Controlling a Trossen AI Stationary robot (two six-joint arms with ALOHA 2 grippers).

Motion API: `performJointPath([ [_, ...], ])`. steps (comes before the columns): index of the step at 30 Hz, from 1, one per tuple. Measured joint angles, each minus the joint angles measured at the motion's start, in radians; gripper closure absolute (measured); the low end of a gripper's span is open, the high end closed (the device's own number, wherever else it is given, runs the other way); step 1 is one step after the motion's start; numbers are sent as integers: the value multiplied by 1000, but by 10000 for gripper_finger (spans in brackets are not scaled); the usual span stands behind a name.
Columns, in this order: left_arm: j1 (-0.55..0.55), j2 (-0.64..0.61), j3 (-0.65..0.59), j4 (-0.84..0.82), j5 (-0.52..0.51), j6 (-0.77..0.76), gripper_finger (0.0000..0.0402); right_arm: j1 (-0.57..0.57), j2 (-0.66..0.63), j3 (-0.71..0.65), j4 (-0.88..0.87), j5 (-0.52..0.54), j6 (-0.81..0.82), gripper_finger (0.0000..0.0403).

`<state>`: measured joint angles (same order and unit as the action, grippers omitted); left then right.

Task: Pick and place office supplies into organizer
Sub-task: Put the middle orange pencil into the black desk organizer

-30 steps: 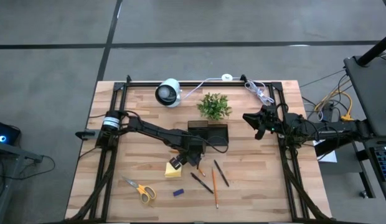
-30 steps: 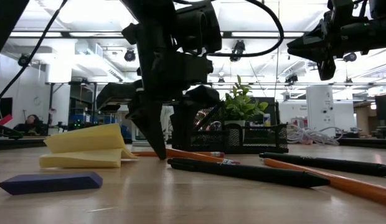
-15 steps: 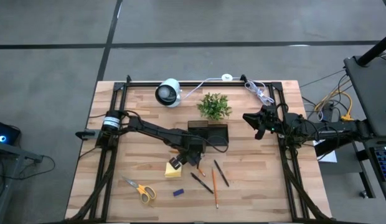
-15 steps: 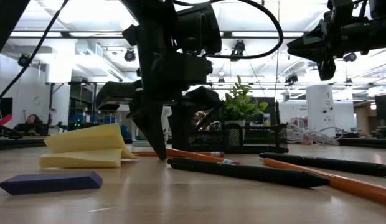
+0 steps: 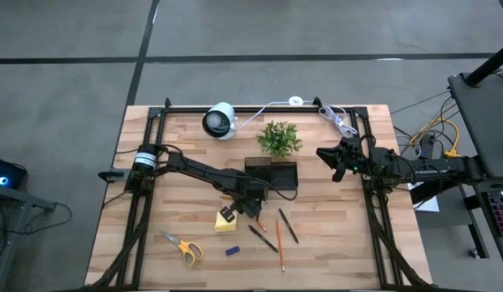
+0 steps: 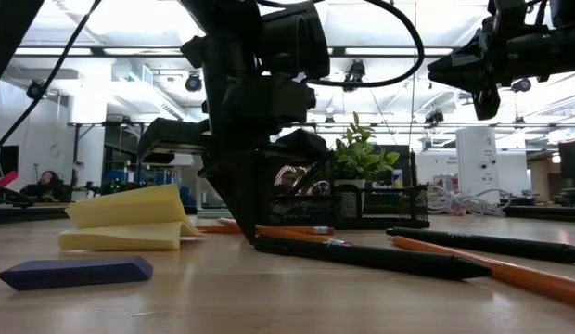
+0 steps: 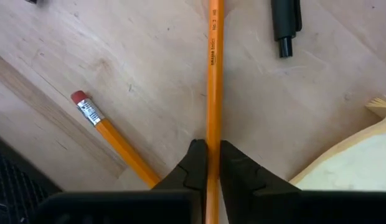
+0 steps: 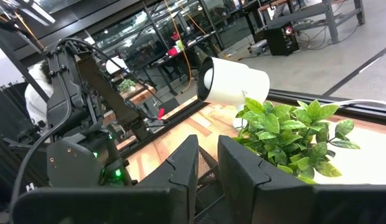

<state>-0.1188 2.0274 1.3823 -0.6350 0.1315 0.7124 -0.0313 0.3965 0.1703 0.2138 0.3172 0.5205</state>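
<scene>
- Left gripper (image 7: 207, 163): fingers pinch the thin orange wooden pencil (image 7: 213, 74), whose long axis runs straight ahead between them.
- Black mesh organizer (image 5: 272, 173): just behind.

Only print visible: small dark lettering along the orange pencil (image 7: 212, 74) in the left wrist view, too small to read for sure; seems to include "No. 2" and "HB". No other legible text, labels or numbers anywhere.
</scene>
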Motion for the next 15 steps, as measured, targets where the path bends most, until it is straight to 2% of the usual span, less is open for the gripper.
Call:
performJointPath([
  [8, 0, -3, 5, -4, -6, -2, 389, 0, 0, 0, 0, 0, 0, 351],
  [15, 3, -10, 59, 1, -29, -84, 389, 0, -1, 0, 2, 0, 4, 351],
])
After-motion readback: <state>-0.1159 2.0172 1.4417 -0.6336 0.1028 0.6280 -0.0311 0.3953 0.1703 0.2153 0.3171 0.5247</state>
